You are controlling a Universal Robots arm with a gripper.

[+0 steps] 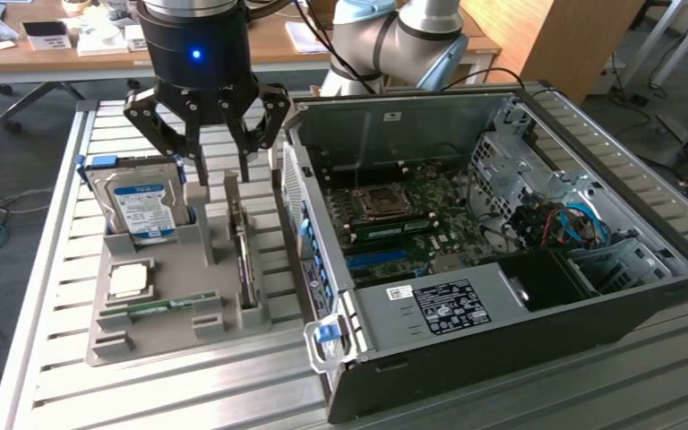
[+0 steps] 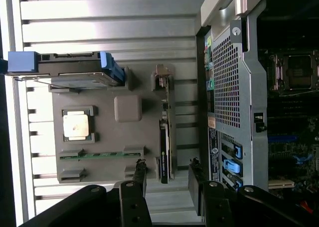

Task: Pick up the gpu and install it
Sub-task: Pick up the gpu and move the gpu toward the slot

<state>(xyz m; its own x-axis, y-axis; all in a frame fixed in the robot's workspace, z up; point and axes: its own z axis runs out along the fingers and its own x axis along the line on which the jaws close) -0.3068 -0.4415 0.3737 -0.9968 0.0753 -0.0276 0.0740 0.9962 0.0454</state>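
The gpu (image 1: 240,244) stands on edge in a slot of the grey holder tray (image 1: 189,336), a thin card with a silver bracket at its far end. In the wrist view the gpu (image 2: 165,137) shows as a narrow dark and green strip on the tray (image 2: 130,137). My gripper (image 1: 226,170) hangs open just above the card's far end, apart from it. Its black fingertips (image 2: 140,173) stand on either side of the card's line, and the gripper (image 2: 167,179) has nothing between them. The open computer case (image 1: 631,296) lies to the exterior view's right, its motherboard (image 1: 410,219) exposed.
On the same tray stand a silver hard drive (image 1: 141,208) with a blue-white label, a processor chip (image 1: 129,280) and a narrow green memory stick (image 1: 167,305). The case's rear wall (image 2: 232,87) rises right beside the tray. All rest on a slatted metal table (image 1: 176,394).
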